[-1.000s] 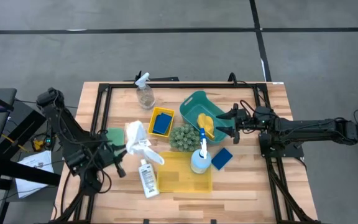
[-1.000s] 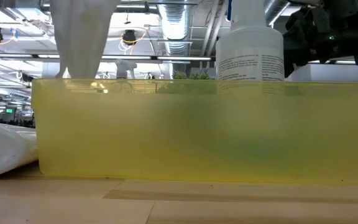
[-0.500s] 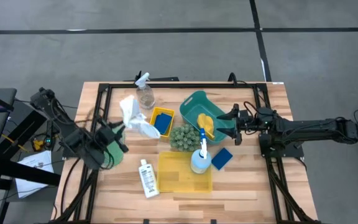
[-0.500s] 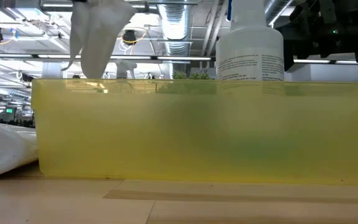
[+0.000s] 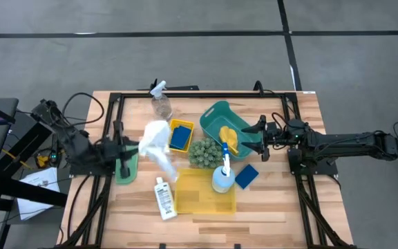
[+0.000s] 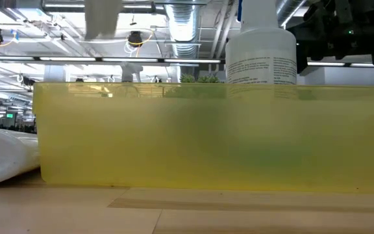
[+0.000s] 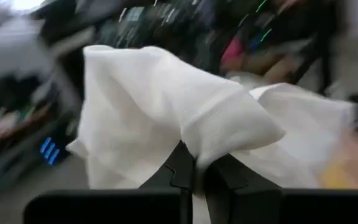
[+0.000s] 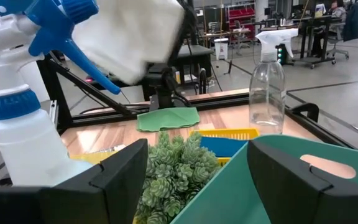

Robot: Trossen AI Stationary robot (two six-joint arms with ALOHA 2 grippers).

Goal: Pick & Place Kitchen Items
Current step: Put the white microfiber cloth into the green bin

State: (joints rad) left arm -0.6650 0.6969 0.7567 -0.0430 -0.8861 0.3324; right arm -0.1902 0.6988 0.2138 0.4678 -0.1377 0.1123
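Observation:
My left gripper (image 5: 135, 146) is shut on a white cloth (image 5: 156, 142), held in the air left of the small yellow bin (image 5: 172, 126) that holds a blue sponge (image 5: 179, 137). The cloth also shows in the low view (image 6: 102, 18). My right gripper (image 5: 259, 135) is open and empty, level, at the right rim of the teal basket (image 5: 214, 112), which holds a yellow piece (image 5: 231, 138). A blue-and-white spray bottle (image 5: 222, 174) stands at the large yellow bin (image 5: 202, 197). A clear spray bottle (image 5: 161, 105), a small white bottle (image 5: 163, 198), a loose blue sponge (image 5: 246, 176) and a green cloth (image 5: 126, 167) lie on the table. My left gripper pinches a bunched fold of the white cloth (image 7: 194, 142) between its two fingers (image 7: 180, 169), coming level from the table's left side. The cloth is lifted clear of the table and billows out slack beyond the fingertips; how many layers, I cannot tell.
A green bumpy ball (image 5: 202, 152) sits between the small bin, the basket and the large bin. A black frame (image 5: 199, 94) runs around the work area. Bare wood (image 5: 275, 207) lies at the near right.
My left gripper has risen with the white cloth and gone toward the table's far edge, turning more level. The cloth has been lifted clear of the table, and the green cloth that lay beside it still shows only partly in the high view.

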